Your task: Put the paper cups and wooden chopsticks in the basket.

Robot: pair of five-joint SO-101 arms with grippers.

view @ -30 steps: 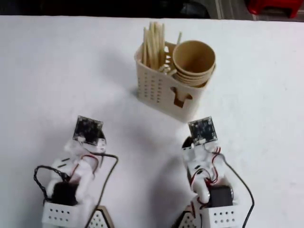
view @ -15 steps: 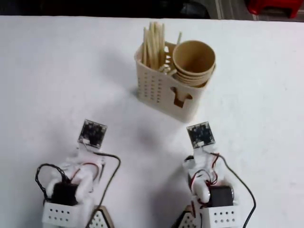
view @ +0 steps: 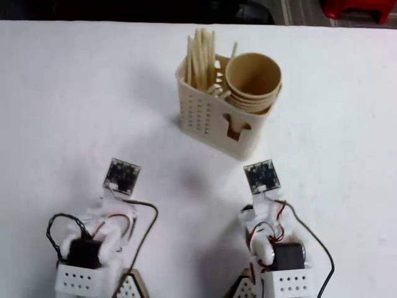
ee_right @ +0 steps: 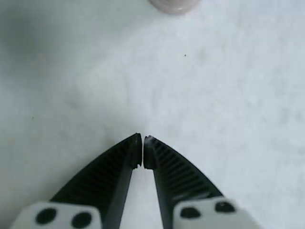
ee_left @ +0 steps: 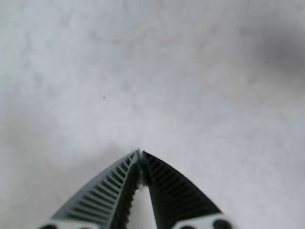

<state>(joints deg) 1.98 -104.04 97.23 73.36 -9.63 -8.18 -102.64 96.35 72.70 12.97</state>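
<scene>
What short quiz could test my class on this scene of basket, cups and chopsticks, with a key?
1. True or false: the stack of tan paper cups lies on the white table, outside the cream perforated plastic basket.
2. The bundle of pale wooden chopsticks is: A) upright in the basket; B) flat on the table; C) gripped by an end effector.
3. Fill in: the left end effector and the right end effector are both ____.
Key: 1 false, the cups sit in the basket; 2 A; 3 shut.
</scene>
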